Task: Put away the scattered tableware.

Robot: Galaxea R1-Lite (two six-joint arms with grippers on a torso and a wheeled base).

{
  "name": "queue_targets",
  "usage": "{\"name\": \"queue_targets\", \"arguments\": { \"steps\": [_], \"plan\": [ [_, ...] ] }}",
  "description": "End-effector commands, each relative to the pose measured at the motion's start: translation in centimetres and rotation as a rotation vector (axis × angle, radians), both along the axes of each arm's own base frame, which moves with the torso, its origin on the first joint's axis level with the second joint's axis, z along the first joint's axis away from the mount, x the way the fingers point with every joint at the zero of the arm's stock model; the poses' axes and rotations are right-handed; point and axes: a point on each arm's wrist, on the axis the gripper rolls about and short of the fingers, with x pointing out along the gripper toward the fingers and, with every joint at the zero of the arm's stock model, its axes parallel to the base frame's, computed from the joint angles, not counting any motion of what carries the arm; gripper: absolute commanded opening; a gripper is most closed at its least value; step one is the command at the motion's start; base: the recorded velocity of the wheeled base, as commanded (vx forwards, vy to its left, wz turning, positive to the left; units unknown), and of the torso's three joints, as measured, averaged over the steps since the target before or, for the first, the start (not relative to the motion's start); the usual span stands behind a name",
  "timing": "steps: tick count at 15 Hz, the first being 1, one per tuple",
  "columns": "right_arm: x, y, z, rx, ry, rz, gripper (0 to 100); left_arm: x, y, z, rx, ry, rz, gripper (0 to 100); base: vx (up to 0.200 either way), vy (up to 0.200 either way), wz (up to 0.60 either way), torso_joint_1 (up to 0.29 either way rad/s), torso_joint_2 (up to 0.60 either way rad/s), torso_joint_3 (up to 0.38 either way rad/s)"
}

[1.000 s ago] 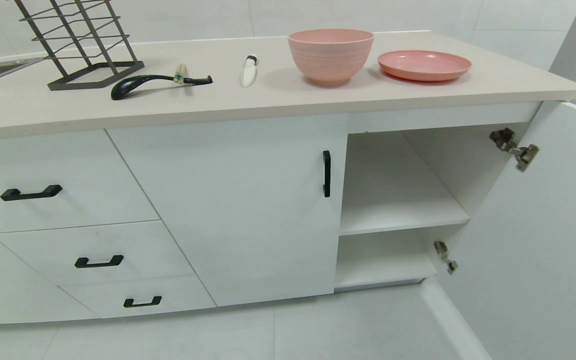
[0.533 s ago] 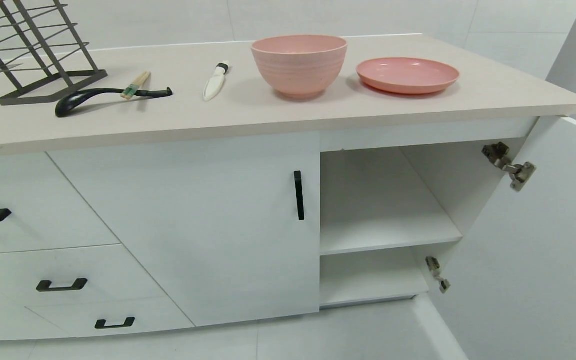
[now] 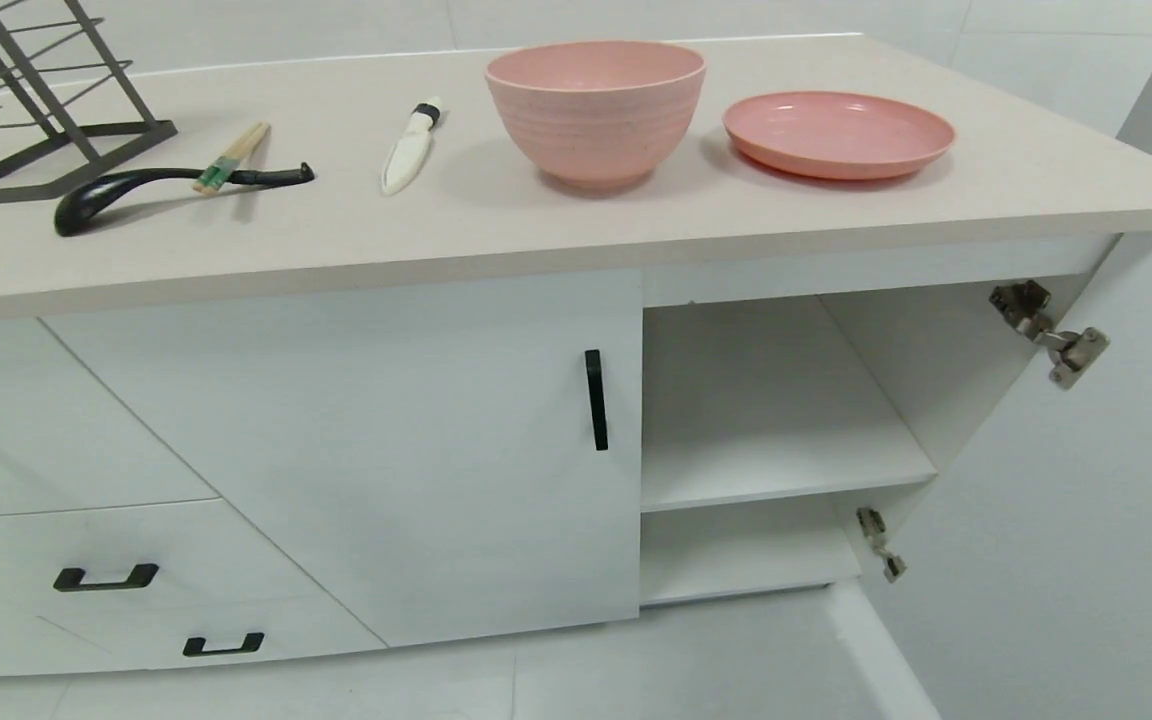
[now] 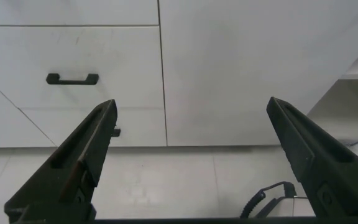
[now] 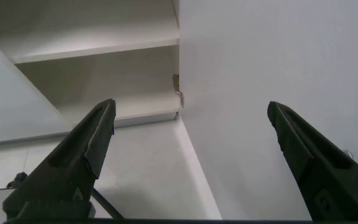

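On the counter [image 3: 556, 235] stand a pink bowl [image 3: 596, 105] and, to its right, a flat pink plate [image 3: 838, 134]. Left of the bowl lie a white sheathed knife [image 3: 410, 150], a pair of chopsticks [image 3: 231, 157] and a black ladle [image 3: 136, 186]. My left gripper [image 4: 191, 102] hangs low and open with nothing in it, facing the drawer fronts [image 4: 73, 62]. My right gripper [image 5: 191, 104] is also open with nothing between its fingers, low in front of the open cabinet's shelves [image 5: 98, 46].
A black wire rack [image 3: 31, 95] stands at the counter's far left. The right cabinet door [image 3: 1086, 500] is swung wide open, showing two bare shelves [image 3: 766, 430]. The middle door with a black handle [image 3: 594, 400] is closed. Drawers [image 3: 86, 560] sit at left.
The whole head picture has shifted, so the camera moved closer and to the right. The tableware lies where it did.
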Motion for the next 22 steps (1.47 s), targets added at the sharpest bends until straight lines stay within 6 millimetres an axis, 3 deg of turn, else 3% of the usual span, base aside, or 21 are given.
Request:
{"name": "queue_targets", "arguments": {
  "steps": [1, 5, 10, 22],
  "plan": [
    [0.02, 0.0, 0.01, 0.001, 0.002, 0.0, 100, 0.01, 0.0, 0.03, -0.001, 0.0, 0.001, 100, 0.0, 0.0, 0.0, 0.266, -0.24, -0.203],
    [0.0, -0.01, 0.01, 0.0, 0.0, -0.003, 100, 0.01, 0.0, 0.03, -0.001, 0.0, 0.001, 100, 0.0, 0.0, 0.0, 0.223, -0.62, -0.231],
    [0.02, -0.01, 0.01, 0.0, 0.002, -0.003, 100, 0.01, 0.0, 0.03, -0.001, 0.0, 0.001, 100, 0.2, 0.04, 0.0, 0.17, -0.51, -0.213],
    [0.0, -0.01, 0.01, -0.001, 0.0, -0.002, 100, 0.01, 0.0, 0.03, 0.001, 0.0, 0.001, 100, 0.0, 0.0, 0.0, 0.29, -0.5, -0.24]
  ]
}}
